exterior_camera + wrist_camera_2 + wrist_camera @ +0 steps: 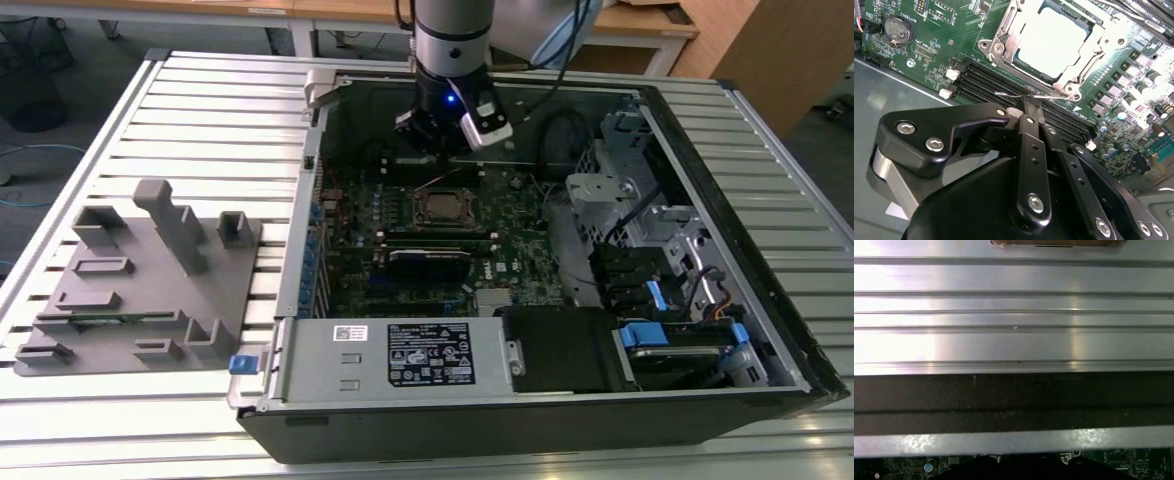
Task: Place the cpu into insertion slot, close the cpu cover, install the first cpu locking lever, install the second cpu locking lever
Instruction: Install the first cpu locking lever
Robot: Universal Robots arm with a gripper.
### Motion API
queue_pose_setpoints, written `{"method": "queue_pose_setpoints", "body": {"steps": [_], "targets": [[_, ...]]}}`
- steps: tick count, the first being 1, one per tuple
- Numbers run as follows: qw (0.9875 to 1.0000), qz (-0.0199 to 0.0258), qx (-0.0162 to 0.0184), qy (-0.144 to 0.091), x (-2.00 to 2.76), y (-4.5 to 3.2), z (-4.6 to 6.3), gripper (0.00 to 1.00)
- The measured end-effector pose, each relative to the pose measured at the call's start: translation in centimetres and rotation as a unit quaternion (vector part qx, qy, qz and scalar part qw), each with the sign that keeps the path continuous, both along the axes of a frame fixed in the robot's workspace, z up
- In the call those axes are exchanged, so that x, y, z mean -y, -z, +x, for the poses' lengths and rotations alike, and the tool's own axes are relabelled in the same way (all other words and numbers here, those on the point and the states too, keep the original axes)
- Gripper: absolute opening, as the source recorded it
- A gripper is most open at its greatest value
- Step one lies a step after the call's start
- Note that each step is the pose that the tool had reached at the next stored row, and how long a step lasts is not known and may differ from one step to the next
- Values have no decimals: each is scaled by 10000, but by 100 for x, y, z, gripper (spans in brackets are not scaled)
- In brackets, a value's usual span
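Cpu [1054, 42] lies framed by the lowered cpu cover [1044, 80] mid-way across the green board [929, 65]. Just beside that frame's edge we find the claw [1029, 104] over the black memory slots [984, 82], fingers pressed together, their tips seemingly touching a thin wire locking lever [1004, 93].

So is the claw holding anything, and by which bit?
The gripper is shut, tips at the thin wire locking lever beside the cpu cover; whether it pinches or only presses it cannot be told.

surface: slatted metal table [200, 115] | on it: open computer case [534, 432] | beside: grey fixture plate [134, 295]
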State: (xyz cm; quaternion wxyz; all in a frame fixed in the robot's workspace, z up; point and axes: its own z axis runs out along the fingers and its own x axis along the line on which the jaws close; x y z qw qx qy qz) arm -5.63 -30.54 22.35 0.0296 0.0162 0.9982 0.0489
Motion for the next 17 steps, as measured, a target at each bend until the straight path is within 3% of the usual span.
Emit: {"method": "queue_pose_setpoints", "body": {"steps": [17], "targets": [[10000, 2, 0, 0, 0, 44, 36, 11]]}}
